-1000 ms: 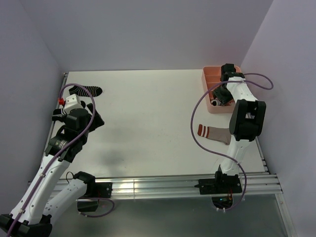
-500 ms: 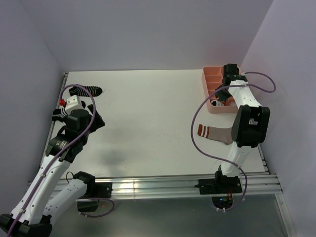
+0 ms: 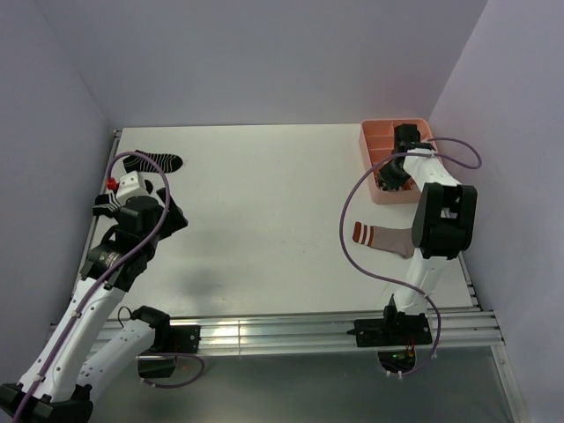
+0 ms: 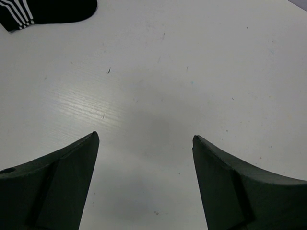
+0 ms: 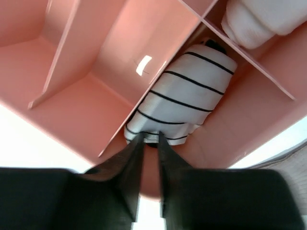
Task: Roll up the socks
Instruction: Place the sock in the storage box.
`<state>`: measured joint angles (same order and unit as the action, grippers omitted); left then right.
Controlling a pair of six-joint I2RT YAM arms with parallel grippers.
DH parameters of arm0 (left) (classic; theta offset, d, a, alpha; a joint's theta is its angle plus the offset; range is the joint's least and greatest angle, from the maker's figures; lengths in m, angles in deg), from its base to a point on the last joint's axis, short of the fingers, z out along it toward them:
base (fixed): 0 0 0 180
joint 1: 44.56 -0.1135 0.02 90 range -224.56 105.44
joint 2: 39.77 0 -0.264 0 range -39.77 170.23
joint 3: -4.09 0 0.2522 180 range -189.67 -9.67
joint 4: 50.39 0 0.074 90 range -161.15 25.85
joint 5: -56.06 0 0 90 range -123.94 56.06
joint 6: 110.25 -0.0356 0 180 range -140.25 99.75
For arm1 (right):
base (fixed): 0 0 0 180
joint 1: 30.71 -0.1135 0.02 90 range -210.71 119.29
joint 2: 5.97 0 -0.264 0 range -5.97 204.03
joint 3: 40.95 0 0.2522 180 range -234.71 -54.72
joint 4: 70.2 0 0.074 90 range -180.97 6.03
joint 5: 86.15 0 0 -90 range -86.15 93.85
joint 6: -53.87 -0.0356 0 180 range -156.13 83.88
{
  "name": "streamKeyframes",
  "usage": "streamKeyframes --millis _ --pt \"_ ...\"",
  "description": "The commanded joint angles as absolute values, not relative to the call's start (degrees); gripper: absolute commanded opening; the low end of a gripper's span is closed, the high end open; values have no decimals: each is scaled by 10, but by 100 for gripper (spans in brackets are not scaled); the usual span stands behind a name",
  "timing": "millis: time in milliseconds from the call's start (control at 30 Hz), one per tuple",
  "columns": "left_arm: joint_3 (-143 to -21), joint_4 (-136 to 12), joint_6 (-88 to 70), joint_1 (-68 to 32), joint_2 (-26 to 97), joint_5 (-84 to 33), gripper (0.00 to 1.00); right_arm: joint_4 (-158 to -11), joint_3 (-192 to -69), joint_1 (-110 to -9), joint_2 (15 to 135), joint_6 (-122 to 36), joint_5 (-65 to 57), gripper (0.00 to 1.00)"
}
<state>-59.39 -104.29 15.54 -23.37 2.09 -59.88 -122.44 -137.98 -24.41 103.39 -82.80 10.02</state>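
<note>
Your left gripper (image 4: 144,136) hangs spread above the table (image 4: 192,72), holding nothing; the taupe sock (image 3: 383,238) lies flat beside your right arm (image 3: 441,220), awaiting rolling; farther out, your right gripper (image 5: 150,139) is at the striped roll's edge, probably seating it in the pink tray (image 5: 96,72); the black sock (image 3: 154,161) lies far left.
</note>
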Motion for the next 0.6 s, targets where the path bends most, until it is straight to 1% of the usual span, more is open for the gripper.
streamKeyframes --millis 0,67,100,133,233,333,400,567 --pt "-596 -1028 162 -236 28 -582 84 -1223 -1418 -245 978 -791 118 28" --pt "-595 -1021 163 -236 30 -577 84 -1226 -1424 -246 946 -781 124 35" --pt "-596 -1019 163 -236 31 -573 85 -1232 -1425 -246 934 -774 132 36" --pt "-595 -1018 162 -236 35 -570 96 -1233 -1423 -247 911 -772 136 38" --pt "-595 -1007 158 -235 40 -569 97 -1233 -1385 -254 854 -773 157 43" --pt "-593 -1001 155 -236 47 -575 98 -1219 -1309 -268 790 -781 164 45" --pt "-593 -999 150 -236 50 -584 99 -1204 -1247 -285 760 -782 171 49" --pt "-595 -991 140 -236 64 -597 100 -1175 -1120 -325 695 -787 176 50"
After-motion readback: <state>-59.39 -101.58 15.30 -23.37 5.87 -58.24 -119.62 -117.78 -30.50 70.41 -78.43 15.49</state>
